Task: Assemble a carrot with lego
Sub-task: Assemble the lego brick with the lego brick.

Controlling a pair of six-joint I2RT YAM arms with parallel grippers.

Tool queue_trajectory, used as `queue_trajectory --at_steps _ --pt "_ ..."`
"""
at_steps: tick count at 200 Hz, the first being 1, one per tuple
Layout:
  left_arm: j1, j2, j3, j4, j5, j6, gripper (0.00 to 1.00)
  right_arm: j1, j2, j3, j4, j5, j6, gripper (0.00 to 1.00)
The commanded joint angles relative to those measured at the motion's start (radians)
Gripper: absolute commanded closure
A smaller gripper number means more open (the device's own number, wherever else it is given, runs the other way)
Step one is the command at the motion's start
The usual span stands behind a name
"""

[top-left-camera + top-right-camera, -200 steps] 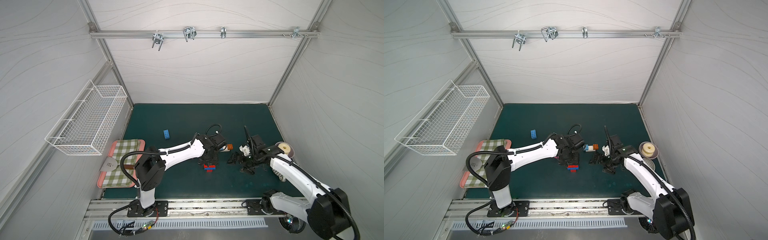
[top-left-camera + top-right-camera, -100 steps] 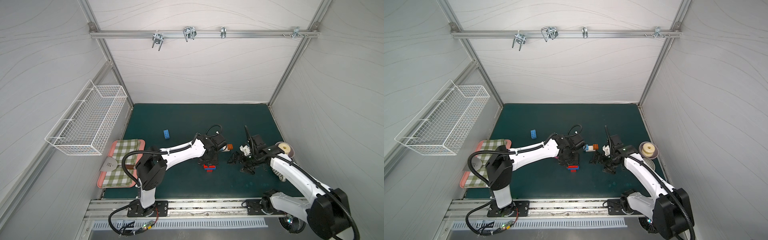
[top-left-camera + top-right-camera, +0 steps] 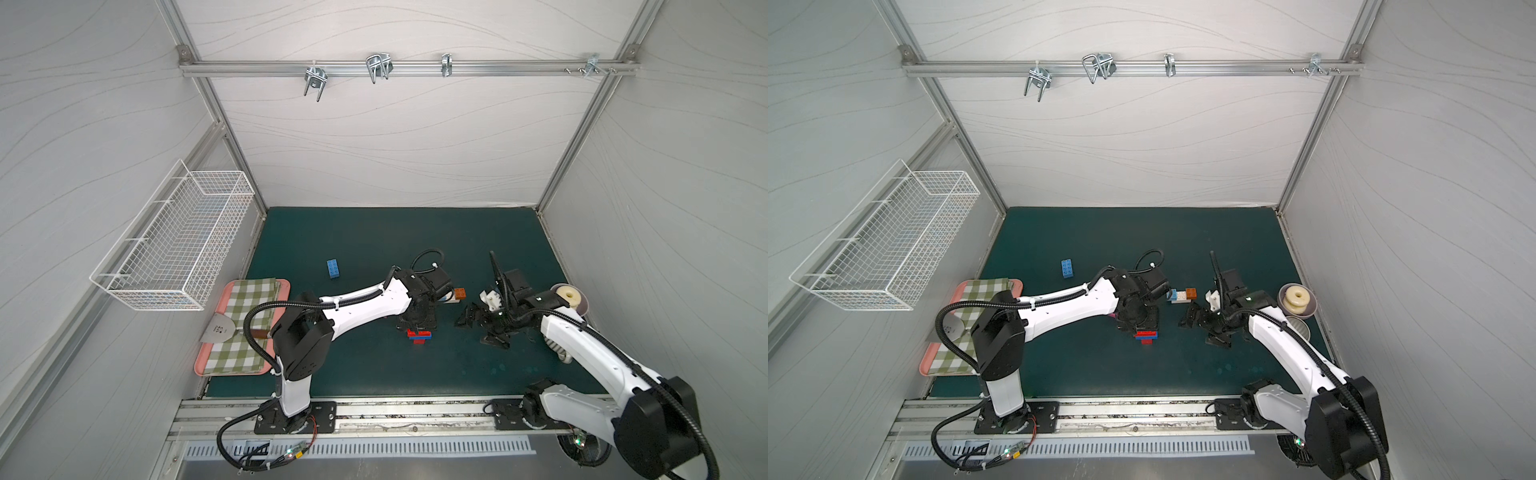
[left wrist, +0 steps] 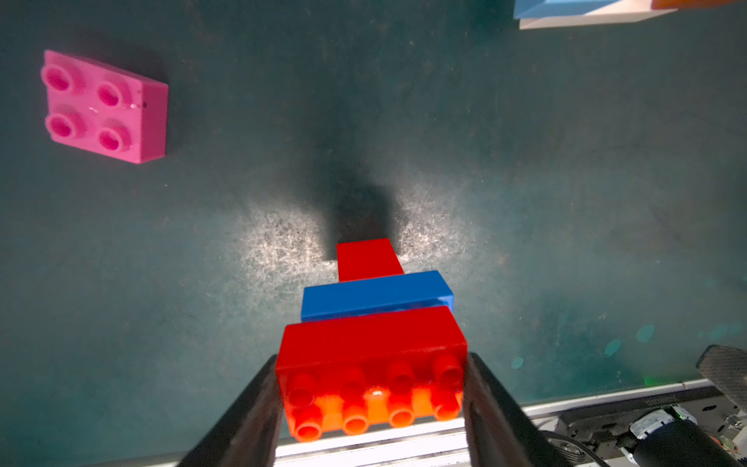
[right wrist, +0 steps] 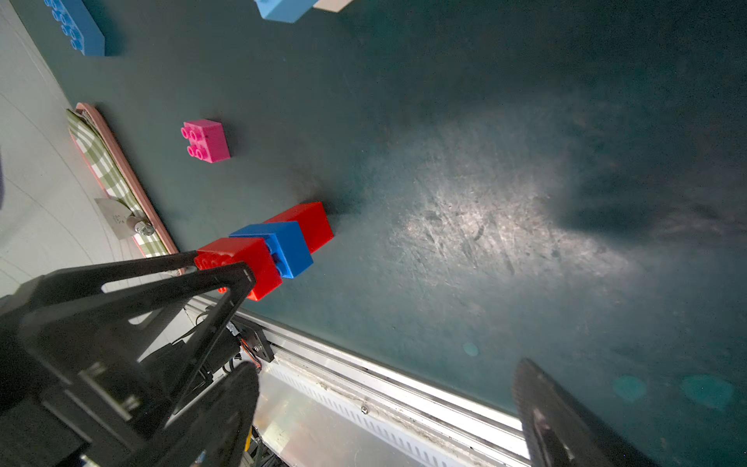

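Green mat [image 3: 374, 241], loose lego bricks [image 3: 333, 269]

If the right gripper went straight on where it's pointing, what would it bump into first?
Probably the bare dark green table mat. The open right gripper aims beside the red-and-blue brick stack, not at it, though depth is unclear.

nothing has visibly changed

Eight lego bricks [image 5: 283, 242] total: three stacked, three joined, two loose.
Stack [image 4: 374, 319] clamped in left gripper [image 4: 372, 360]: two red, one blue. Joined cluster [image 3: 1182, 295] just beyond it: one light-blue, one white, one orange. Loose: one pink brick [image 4: 105, 107] beside the gripper, one blue oblong brick [image 3: 333, 269] farther off. Also one wire basket [image 3: 174, 249], one tray [image 3: 284, 286], one checked cloth [image 3: 245, 299], one spatula [image 3: 220, 329].
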Motion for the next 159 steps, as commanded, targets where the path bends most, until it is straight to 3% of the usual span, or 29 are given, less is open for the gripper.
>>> queue_trajectory --at_steps 1,159 --pt "-0.003 -0.023 0.020 -0.008 -0.018 -0.019 0.67 -0.008 -0.016 -0.010 -0.007 -0.009 -0.012 0.01" --pt "-0.004 -0.018 0.016 0.010 0.002 -0.030 0.68 -0.011 -0.009 -0.008 -0.012 -0.008 -0.015 0.01"
